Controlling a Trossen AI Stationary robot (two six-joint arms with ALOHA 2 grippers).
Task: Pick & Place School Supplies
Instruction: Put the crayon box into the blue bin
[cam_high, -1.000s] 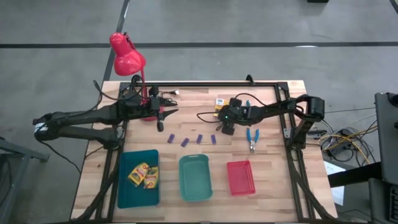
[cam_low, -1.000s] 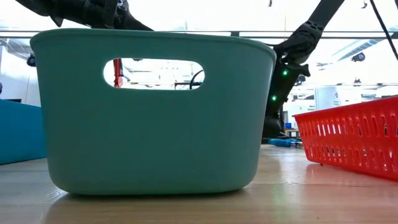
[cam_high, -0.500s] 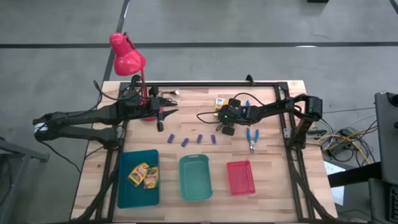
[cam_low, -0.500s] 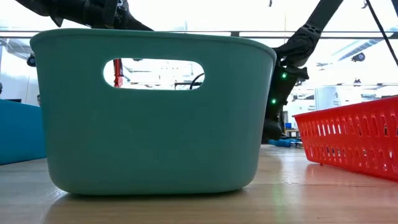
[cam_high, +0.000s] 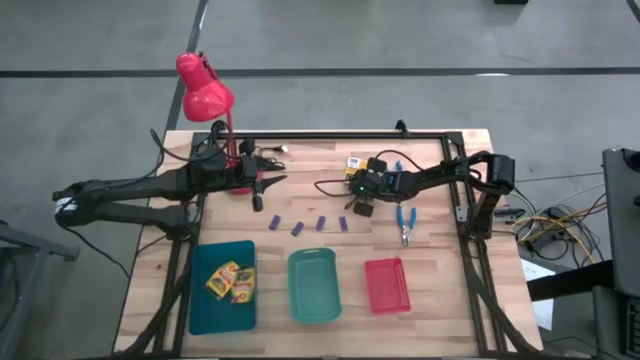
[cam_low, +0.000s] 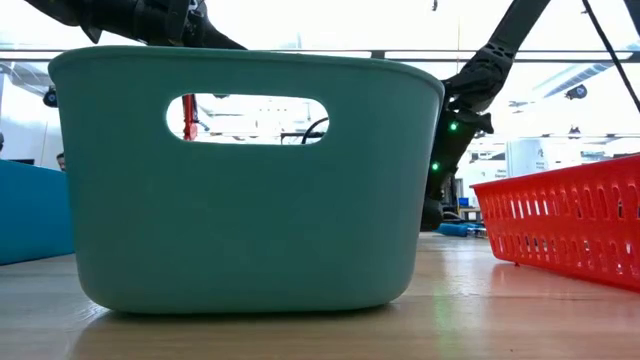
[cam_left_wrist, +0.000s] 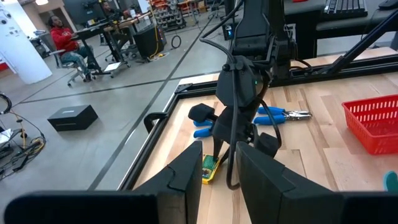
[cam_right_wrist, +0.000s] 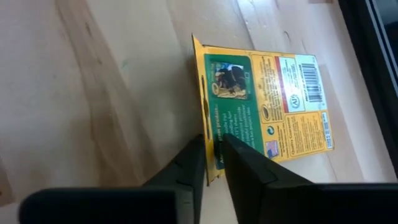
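One crayon box (cam_right_wrist: 264, 99) is lying flat on the surface (cam_right_wrist: 93, 74) directly under the right pincer (cam_right_wrist: 213, 163), and the two dark fingers are closing on its thin near edge, one finger on either side of that edge. Whether they are already pinching the card firmly cannot be told.

Risks, from largest to smallest. The box is being taken by a narrow flap of thin card, not across its body, so it may be slipping out or swinging as the pincer rises; the cause would be the small area of contact. The card may be buckling under the squeeze, which would weaken the hold. The blue-handled scissor-like tools (cam_high: 404, 218), lying just beside the right pincer on its outer side, may be getting knocked if the arm swings that way. Four purple blocks (cam_high: 306, 225) are lying in a row near the pincer on its other side, towards the trays, and a low carry may be sweeping them.

The box is yellow with a green panel, a barcode label and small print, and appears undamaged. The left pincer (cam_high: 262, 190) is waiting well apart, near the red lamp (cam_high: 205, 92), its fingers part open and empty.
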